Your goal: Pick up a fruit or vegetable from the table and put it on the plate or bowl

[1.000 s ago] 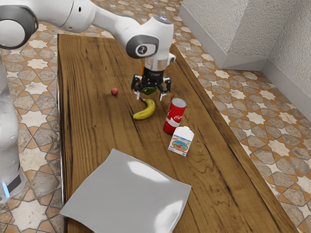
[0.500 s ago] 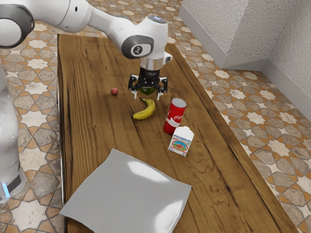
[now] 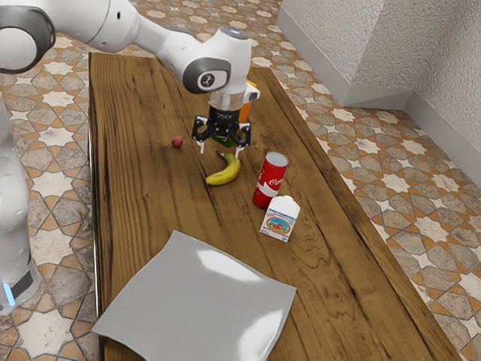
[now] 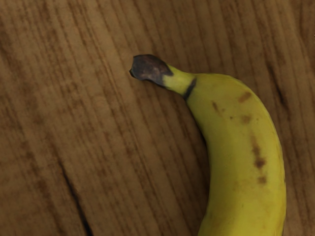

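Barely under way, judging by how things lie. Hovering low in the upper middle of the exterior view, with the gripper (image 3: pixel 219 147) spread wide and holding nothing. Just below it in the frame, flat on the wooden table (image 3: pixel 353 263), the banana (image 3: pixel 225 170): yellow, dark at the stem tip, untouched by either finger. From the wrist camera, that same banana (image 4: pixel 236 157) close beneath the hand, stem end nearest the middle. Well apart from it, toward the lower left of the frame, the grey square plate (image 3: pixel 195 308), bare. Also a small red fruit (image 3: pixel 177 141) to the gripper's left, and a red can (image 3: pixel 270 179) and a little carton (image 3: pixel 279 219) to the banana's lower right. Nothing grasped, nothing lifted, nothing delivered. Left to do, most likely: descend, close on the banana, raise it, carry it down-frame to the plate, let go.
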Motion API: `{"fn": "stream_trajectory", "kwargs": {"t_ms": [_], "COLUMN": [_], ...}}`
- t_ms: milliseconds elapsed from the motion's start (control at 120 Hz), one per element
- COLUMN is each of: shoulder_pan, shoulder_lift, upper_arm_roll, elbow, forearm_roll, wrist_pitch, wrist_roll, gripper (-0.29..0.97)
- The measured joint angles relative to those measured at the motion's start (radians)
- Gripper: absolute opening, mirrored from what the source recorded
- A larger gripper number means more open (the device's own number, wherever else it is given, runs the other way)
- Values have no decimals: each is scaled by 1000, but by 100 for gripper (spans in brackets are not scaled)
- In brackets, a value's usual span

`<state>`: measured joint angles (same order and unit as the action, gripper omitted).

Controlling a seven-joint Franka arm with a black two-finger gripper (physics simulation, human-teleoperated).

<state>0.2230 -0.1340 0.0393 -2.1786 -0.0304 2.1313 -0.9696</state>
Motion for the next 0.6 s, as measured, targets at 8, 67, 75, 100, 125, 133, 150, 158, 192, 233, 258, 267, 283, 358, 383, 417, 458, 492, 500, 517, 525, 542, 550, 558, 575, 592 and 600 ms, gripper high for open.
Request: {"fn": "stream_trajectory", "kwargs": {"t_ms": [8,67,75,100,125,133,150,158,192,233,258,267,283,358,383,417,458,492,500,517,525,542,550,558,575,592,600], "shoulder_pan": [0,0,0,-1,-1,-1,-2,-2,-2,-3,-2,-2,-2,1,1,2,2,1,1,0,-1,-2,-2,-2,-3,-4,-4], "shoulder_lift": [0,2,3,3,3,4,3,4,4,4,4,4,4,11,15,20,33,43,45,50,52,56,58,59,62,65,66], "upper_arm_roll": [0,-1,-2,-2,-3,-3,-3,-4,-5,-5,-5,-4,-4,-1,0,0,-1,-2,-2,-2,-2,-2,-2,-2,-2,-3,-3], "elbow": [0,2,2,2,3,3,4,4,5,6,7,8,10,23,26,29,37,39,40,41,41,42,42,42,42,42,42], "forearm_roll": [0,-3,-3,-5,-6,-7,-7,-8,-9,-10,-11,-11,-12,-13,-13,-13,-13,-14,-15,-17,-18,-19,-20,-21,-23,-24,-25], "wrist_pitch": [0,2,2,3,3,4,4,4,4,5,5,5,5,6,7,9,11,14,15,17,18,19,20,21,22,24,25], "wrist_roll": [2,14,16,21,26,27,30,32,37,44,47,49,51,61,64,68,73,76,77,79,80,81,82,83,84,86,87], "gripper": [68,68,68,68,68,68,68,68,68,68,68,68,68,68,68,68,68,68,68,68,68,68,68,68,68,68,68]}}
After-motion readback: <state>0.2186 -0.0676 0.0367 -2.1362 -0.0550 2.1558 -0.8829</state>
